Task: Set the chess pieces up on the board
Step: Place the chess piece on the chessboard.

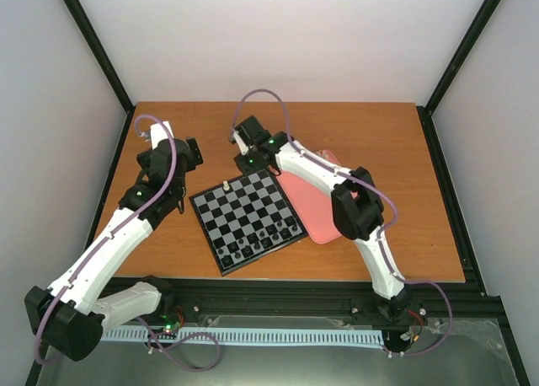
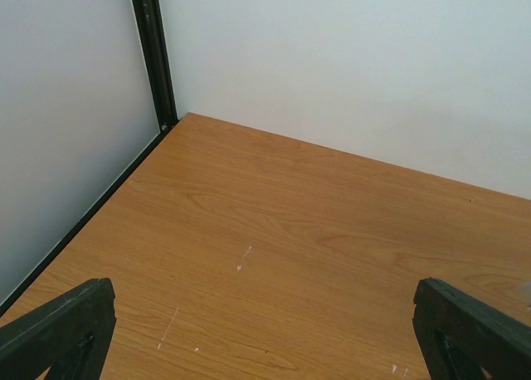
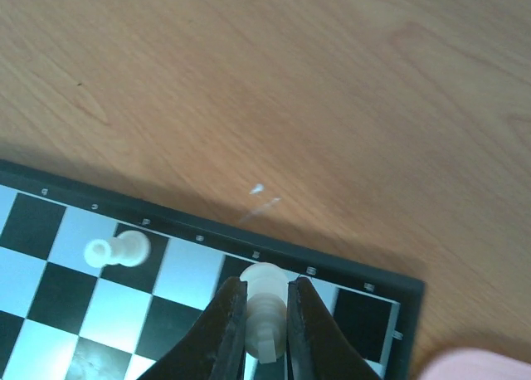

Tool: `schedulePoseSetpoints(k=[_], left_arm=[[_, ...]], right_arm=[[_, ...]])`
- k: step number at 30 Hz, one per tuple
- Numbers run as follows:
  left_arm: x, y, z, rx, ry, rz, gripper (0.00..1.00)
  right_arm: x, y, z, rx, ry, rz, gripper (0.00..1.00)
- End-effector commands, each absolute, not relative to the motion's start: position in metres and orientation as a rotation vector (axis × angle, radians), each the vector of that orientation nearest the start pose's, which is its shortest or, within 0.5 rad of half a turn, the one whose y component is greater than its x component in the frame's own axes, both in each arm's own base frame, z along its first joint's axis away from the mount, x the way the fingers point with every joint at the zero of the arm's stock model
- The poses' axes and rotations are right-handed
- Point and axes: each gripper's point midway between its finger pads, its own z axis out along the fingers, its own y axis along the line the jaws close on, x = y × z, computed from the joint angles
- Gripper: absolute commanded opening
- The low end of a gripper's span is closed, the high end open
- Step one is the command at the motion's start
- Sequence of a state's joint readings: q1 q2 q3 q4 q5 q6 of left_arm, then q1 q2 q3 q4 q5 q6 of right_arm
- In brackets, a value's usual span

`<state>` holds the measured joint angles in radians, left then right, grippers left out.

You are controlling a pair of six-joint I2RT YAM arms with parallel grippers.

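Observation:
The black-framed chessboard lies tilted in the middle of the table. A white piece stands on its far row, and several dark figures stand along its near rows. In the right wrist view my right gripper is shut on a white chess piece over the board's far edge, two squares from another white piece. In the top view the right gripper sits at the board's far corner. My left gripper hovers left of the board, open and empty; its fingers frame bare wood.
A pink tray lies right of the board, partly under the right arm. White walls and black frame posts enclose the table. The brown table extends to the right and back.

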<state>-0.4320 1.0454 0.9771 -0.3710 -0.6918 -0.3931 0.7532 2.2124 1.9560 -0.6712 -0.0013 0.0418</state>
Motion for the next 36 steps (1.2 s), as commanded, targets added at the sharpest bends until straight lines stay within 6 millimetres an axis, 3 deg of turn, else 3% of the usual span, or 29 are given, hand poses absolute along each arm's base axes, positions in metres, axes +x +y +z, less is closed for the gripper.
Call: schedulePoseSetpoints(k=[1, 6, 15, 36], left_arm=[[0.333, -0.029, 0.322, -0.433, 1.798, 0.101, 1.0], [0.33, -0.028, 0.323, -0.436, 1.791, 0.097, 1.0], [0.333, -0.03, 0.32, -0.432, 1.801, 0.097, 1.0], [0.332, -0.029, 0.32, -0.432, 1.798, 0.093, 1.0]], right_arm=[[0.406, 0.418, 0.104, -0.99, 2.408, 0.345, 0.09], [0.394, 0.429, 0.089, -1.05, 2.43, 0.336, 0.1], [0.377, 0.439, 0.08, -1.099, 2.435, 0.35, 0.1], [0.383, 0.447, 0.062, -1.115, 2.438, 0.308, 0.11]])
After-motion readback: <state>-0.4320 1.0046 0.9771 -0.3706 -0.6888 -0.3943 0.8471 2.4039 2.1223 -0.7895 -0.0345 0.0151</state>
